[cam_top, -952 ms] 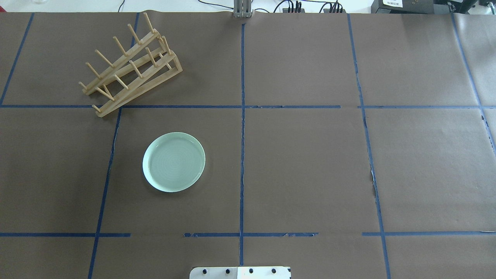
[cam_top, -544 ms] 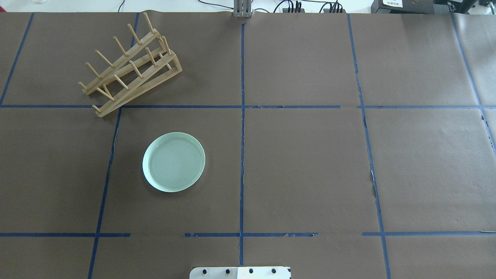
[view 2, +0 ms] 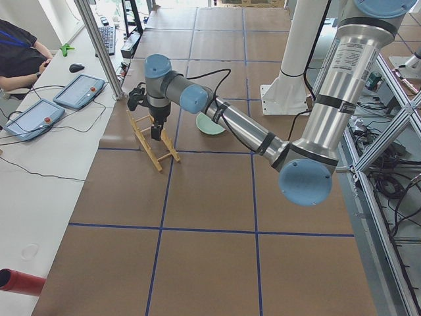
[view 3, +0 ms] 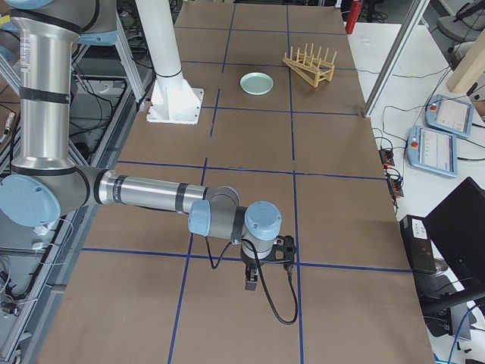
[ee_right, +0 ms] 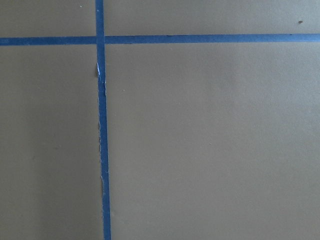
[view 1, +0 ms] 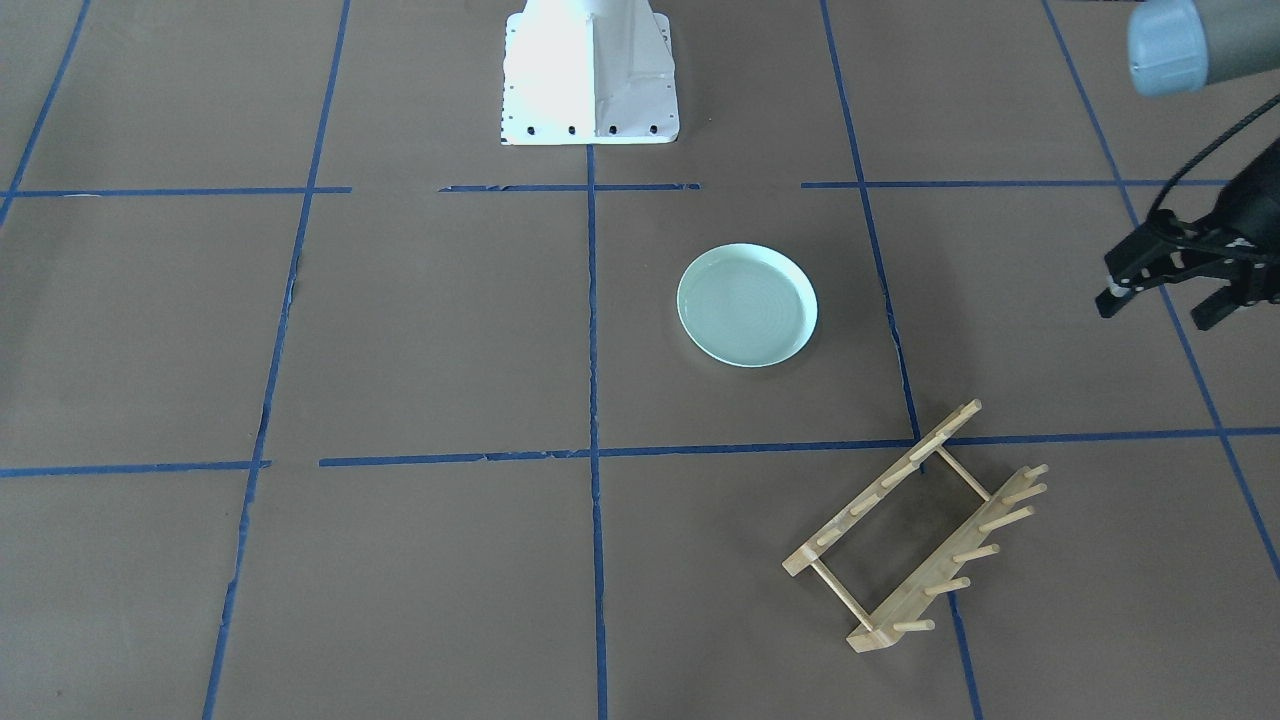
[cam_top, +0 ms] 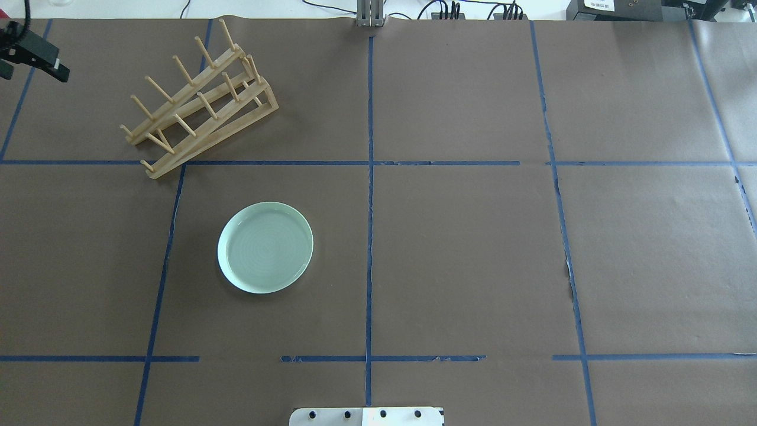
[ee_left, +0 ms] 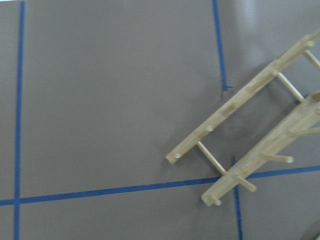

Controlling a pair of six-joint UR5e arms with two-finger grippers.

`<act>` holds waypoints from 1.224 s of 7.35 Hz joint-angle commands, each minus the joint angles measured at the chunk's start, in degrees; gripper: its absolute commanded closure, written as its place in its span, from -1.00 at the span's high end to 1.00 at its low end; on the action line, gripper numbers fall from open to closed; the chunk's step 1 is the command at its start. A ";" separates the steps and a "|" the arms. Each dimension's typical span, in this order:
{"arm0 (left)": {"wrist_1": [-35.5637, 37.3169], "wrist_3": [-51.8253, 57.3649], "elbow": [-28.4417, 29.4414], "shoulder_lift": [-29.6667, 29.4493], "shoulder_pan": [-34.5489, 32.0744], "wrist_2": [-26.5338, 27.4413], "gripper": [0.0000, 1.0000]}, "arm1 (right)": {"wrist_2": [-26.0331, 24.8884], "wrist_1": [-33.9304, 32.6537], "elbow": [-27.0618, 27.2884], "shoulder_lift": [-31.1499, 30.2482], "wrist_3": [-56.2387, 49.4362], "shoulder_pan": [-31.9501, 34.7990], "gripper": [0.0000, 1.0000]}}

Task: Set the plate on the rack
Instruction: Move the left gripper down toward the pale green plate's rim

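Here, at the far left of the overhead view, the left gripper (view 1: pixel 1158 303) is hovering over the counter (cam_top: pixel 473 248) with its two fingers spread wide apart. It is hanging out beyond the rack's outer end and is not touching it. Next along, the rack (cam_top: pixel 198 103) is sitting on the counter at a slant, straddling a blue tape line (cam_top: pixel 266 163), with its pegs sticking upward. A little to the right of it and nearer the robot's base (cam_top: pixel 366 416), the plate (cam_top: pixel 265 247) is lying flat on the counter, rim up, near the rack but apart from it. Farthest right, the right gripper (view 3: pixel 251 284) is hanging fingers-down over the counter, well apart from both plate and rack. It is showing only in the side view, and its fingers are spread wide apart.
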 commanded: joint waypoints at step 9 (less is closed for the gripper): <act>0.84 -34.07 2.45 -11.63 32.50 18.74 1.00 | 0.00 0.00 0.00 0.00 0.00 0.00 1.00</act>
